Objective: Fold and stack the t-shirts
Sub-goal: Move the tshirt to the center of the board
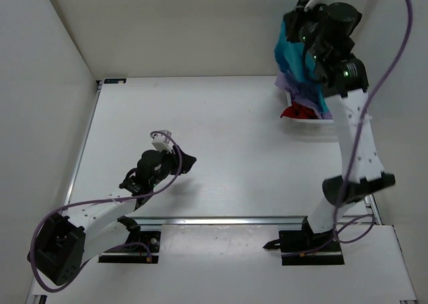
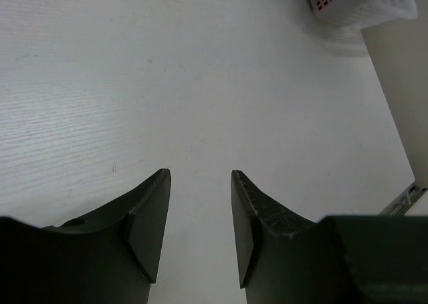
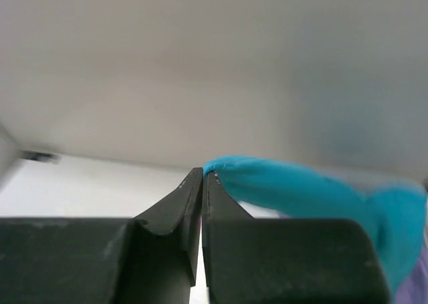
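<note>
At the right wrist, right fingers (image 3: 190, 207) clamp the teal t-shirt (image 3: 301, 190); left fingers (image 2: 150, 217) stand apart.

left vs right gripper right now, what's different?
The left gripper has its jaws apart and empty; the right gripper is shut, pinching the teal t-shirt. Left hovers over bare table; right is up above the basket, far right. Both have dark two-finger jaws.
</note>
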Controlling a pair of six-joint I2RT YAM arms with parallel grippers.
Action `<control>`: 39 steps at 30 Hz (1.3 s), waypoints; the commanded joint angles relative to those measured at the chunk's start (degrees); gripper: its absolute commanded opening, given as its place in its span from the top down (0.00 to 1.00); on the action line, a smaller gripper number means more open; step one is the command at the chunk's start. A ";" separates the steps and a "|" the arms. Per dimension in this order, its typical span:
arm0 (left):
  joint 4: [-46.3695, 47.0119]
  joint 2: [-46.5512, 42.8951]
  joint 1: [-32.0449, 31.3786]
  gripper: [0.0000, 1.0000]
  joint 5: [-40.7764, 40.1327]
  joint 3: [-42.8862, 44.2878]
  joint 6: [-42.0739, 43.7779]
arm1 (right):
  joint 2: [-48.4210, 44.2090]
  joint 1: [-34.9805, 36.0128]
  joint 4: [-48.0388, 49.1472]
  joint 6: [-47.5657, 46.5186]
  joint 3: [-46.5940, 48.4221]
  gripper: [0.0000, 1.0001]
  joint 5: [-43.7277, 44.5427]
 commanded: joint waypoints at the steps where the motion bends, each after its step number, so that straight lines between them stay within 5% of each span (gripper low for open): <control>1: -2.20 -2.78 1.88 0.48 -0.24 2.49 -1.20 | -11.56 14.49 13.05 -11.46 -0.43 1.00 11.10; 3: -2.99 -4.09 3.28 0.49 0.29 2.57 -1.64 | -16.21 31.76 21.50 -26.79 -4.55 1.00 20.09; 5: -3.34 -5.15 5.47 0.47 1.07 2.57 -2.34 | -16.84 41.80 29.06 -36.43 -5.72 1.00 27.39; 7: -4.13 -6.64 6.89 0.47 1.08 2.49 -2.61 | -16.75 41.87 26.91 -34.28 -5.53 1.00 27.33; 11: -5.89 -9.37 9.87 0.46 0.37 2.05 -3.84 | -21.21 22.16 19.95 -14.87 -16.23 1.00 9.11; 15: -6.33 -11.39 12.24 0.47 0.64 0.73 -4.72 | -27.73 5.86 30.29 2.97 -43.70 1.00 -8.32; 20: -5.81 -10.52 14.45 0.45 0.73 -0.41 -5.24 | -23.45 0.64 36.03 10.21 -57.83 1.00 -13.63; 25: -6.15 -7.53 14.27 0.46 0.91 -0.85 -5.60 | -4.50 -0.94 32.44 12.06 -45.93 1.00 -16.53; 27: -6.24 -7.70 15.15 0.46 -0.32 -0.77 -5.60 | 5.06 0.37 21.68 10.05 -32.13 1.00 -15.57; 31: -7.04 -8.49 16.21 0.46 -0.50 -0.15 -6.03 | 29.43 4.15 0.46 5.83 16.66 1.00 -11.71; 34: -7.47 -8.76 15.51 0.46 -0.15 0.46 -5.34 | 21.76 4.68 12.29 10.38 3.02 0.88 -16.44; 36: -8.09 -7.71 10.62 0.44 -2.16 1.86 -3.50 | 21.30 4.86 6.98 8.99 5.87 0.59 -16.28; 39: -10.11 -3.06 -0.97 0.43 -11.29 7.57 1.68 | 20.25 6.26 -3.48 6.44 9.85 0.54 -11.19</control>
